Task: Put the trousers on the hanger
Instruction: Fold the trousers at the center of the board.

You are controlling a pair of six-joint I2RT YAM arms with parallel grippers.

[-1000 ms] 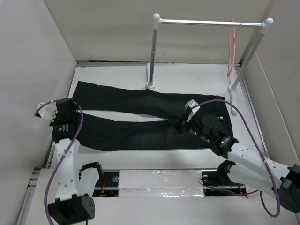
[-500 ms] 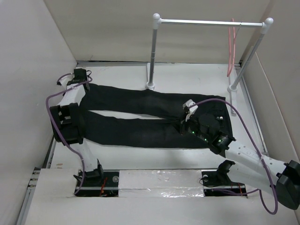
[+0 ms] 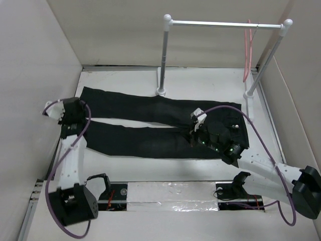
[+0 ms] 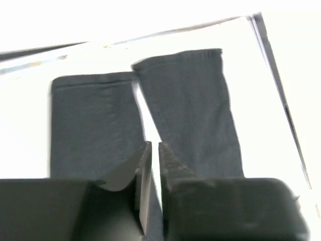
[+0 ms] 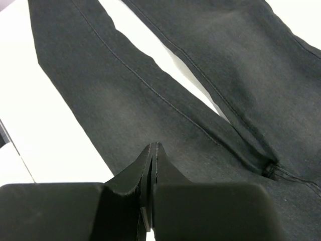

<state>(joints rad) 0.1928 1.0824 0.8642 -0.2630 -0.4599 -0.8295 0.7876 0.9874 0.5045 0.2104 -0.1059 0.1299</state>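
The black, soft fabric trousers [image 3: 145, 125] lie flat on the white desk [image 3: 200, 85]. Their long axis runs from the left edge to the right edge, with the waistband pointing toward the right edge and both leg cuffs toward the left edge. The thin pink clothes hanger [image 3: 247, 50] hangs well apart from them, on the white-and-silver metal rail [image 3: 220, 23] near the far right corner. Half a second ago the left arm was stretched toward the far left corner, over the far leg's cuff. It has since drawn back to the left edge, level with the gap between the two legs, while the right arm has barely shifted and the trousers lie as they did. The left wrist view shows what the overhead view does not: the left pincer [image 4: 154, 145] has its fingers almost together with only a thin slit between them, holding nothing, above the strip of bare desk between the two hemmed cuffs. The right wrist view shows the right pincer [image 5: 153, 145] pressed closed just over the near leg, beside the crotch seam. It pinches no cloth.
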